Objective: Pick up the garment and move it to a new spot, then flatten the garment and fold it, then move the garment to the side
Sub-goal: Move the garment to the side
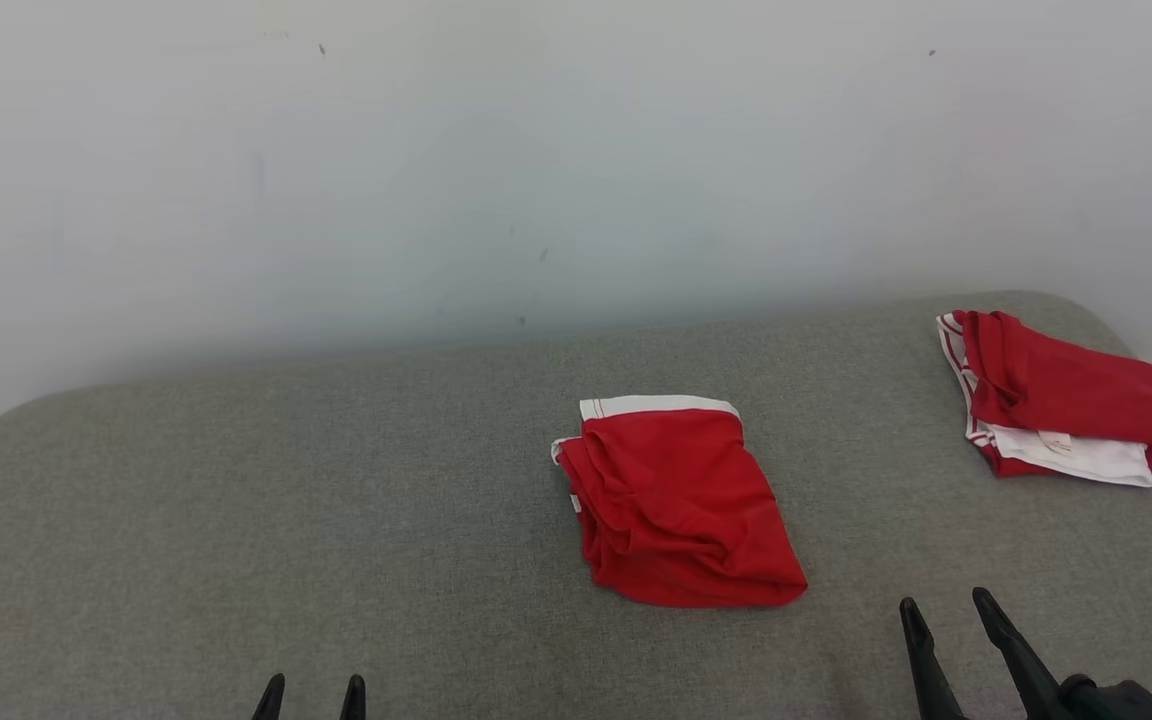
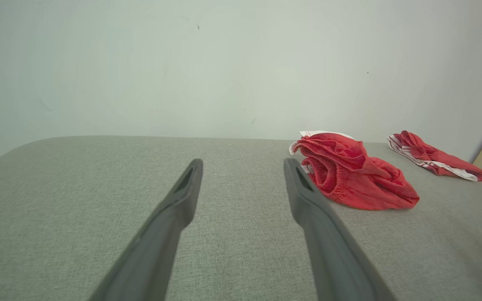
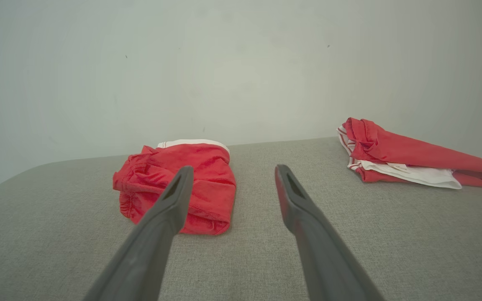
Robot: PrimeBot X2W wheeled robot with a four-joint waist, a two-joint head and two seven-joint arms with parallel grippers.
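Rumpled red garment [image 1: 676,505] lies centre-scene.
L gripper [image 1: 314,683] & R gripper [image 1: 944,600] both spread, empty, near side; 2nd garment [image 1: 1066,400] far right.

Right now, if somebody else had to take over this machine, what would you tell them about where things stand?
Left claw: open, empty, low at the near edge.
Right claw: open, empty, to the near right of the red garment, not touching it.
Red garment: lies rumpled in the middle of the grey pad, white waistband toward the wall.
Second garment, red and white: folded at the far right corner.
Done, it seems: nothing yet on the middle garment.
Left: grasp the middle garment, move it to a new spot, flatten it, fold it and move it to the side.
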